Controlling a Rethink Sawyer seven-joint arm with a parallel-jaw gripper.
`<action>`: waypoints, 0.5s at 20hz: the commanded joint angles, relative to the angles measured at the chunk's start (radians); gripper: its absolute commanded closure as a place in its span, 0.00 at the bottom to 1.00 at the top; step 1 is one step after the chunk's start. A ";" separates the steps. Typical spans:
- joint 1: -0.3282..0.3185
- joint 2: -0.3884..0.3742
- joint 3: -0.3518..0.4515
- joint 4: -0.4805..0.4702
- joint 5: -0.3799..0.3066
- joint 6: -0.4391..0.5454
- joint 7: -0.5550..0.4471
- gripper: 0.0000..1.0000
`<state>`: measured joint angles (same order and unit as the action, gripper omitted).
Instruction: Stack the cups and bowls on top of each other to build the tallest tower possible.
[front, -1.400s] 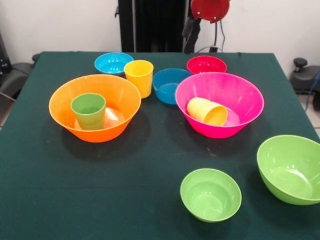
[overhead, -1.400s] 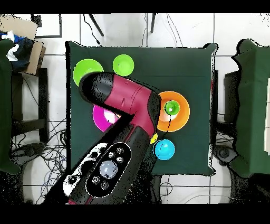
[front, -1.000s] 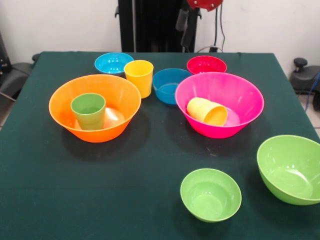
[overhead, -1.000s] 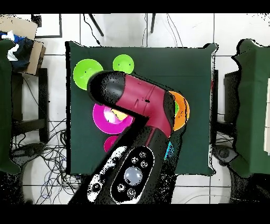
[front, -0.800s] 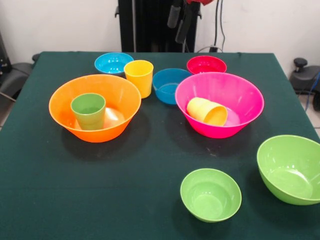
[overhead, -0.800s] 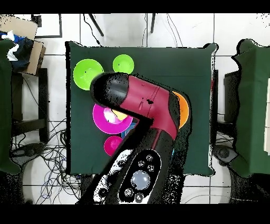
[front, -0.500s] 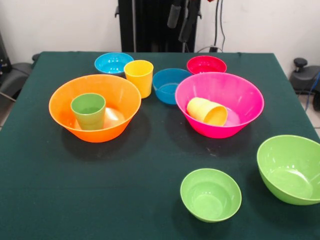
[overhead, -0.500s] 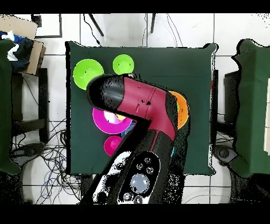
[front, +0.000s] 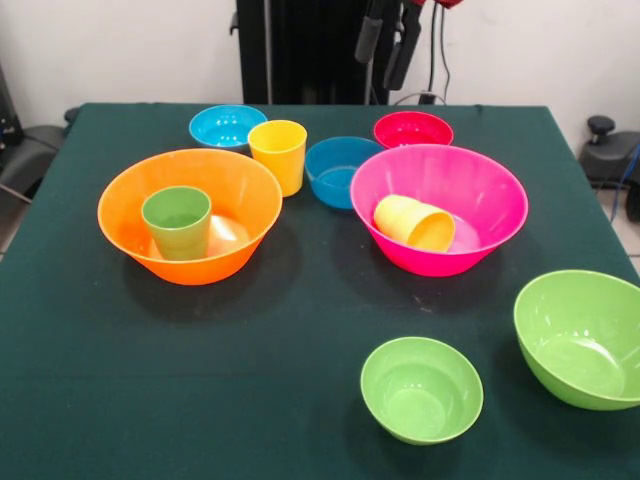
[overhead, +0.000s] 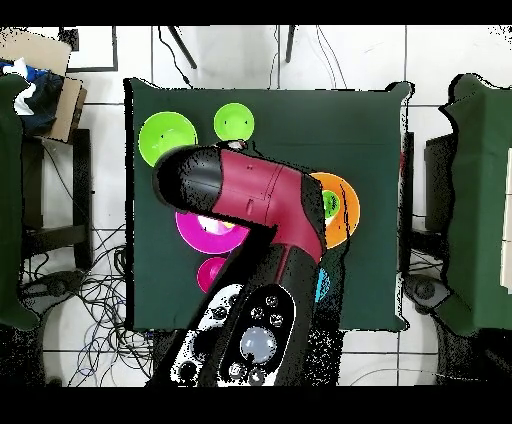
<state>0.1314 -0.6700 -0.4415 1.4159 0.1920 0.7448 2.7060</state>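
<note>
My gripper (front: 387, 47) hangs at the top, high above the middle of the table, open and empty. A green cup (front: 177, 222) stands upright in the large orange bowl (front: 128, 238). A yellow cup (front: 413, 222) lies on its side in the large hot pink bowl (front: 492, 200). An orange-yellow cup (front: 278, 155) stands on the cloth between the light blue bowl (front: 227, 125) and the darker blue bowl (front: 338, 170). The small lime green bowl (front: 421, 388) and large lime green bowl (front: 580, 335) sit near the front right. In the overhead view the arm (overhead: 250, 195) hides the gripper.
The black pedestal (front: 310, 50) stands behind the table's far edge. The dark green cloth (front: 250, 380) covers the table. In the overhead view a cardboard box (overhead: 45, 80) sits on a chair at the left, and cables lie on the floor.
The gripper has swung high above the middle of the table, first left, then back right in the front view. Bowls and cups have not moved.
</note>
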 joint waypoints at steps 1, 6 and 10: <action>-0.015 0.015 0.142 0.090 -0.094 -0.023 -0.132 0.00; -0.027 0.008 0.155 0.091 -0.109 -0.018 -0.131 0.00; -0.016 0.022 0.158 0.080 -0.103 -0.016 -0.083 0.00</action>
<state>0.1299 -0.6697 -0.4111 1.4163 0.1552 0.7446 2.7060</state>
